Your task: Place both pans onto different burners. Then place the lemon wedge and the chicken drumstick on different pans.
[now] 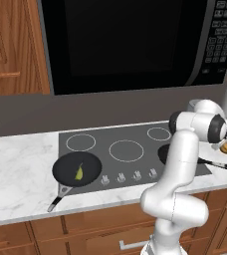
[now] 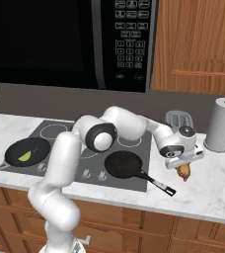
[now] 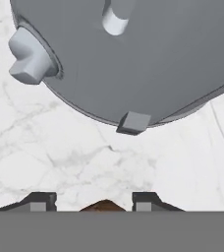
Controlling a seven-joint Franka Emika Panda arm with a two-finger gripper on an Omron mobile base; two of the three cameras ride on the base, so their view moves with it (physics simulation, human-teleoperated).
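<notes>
On the cooktop (image 1: 135,133), my left pan (image 1: 77,168) holds the lemon wedge (image 1: 79,172); right pan (image 2: 124,164) empty; drumstick (image 2: 184,171) on the counter beyond its right edge.

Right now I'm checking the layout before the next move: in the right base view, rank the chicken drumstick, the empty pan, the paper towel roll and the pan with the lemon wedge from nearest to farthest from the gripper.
1. Chicken drumstick, at the gripper, between the jaws.
2. Paper towel roll, to its right.
3. Empty pan, on the cooktop's right front burner.
4. Pan with the lemon wedge, on the cooktop's far-left side.

Arm reaches right, fingers (image 2: 184,169) pointing down, open around the drumstick (image 2: 184,172)
</notes>
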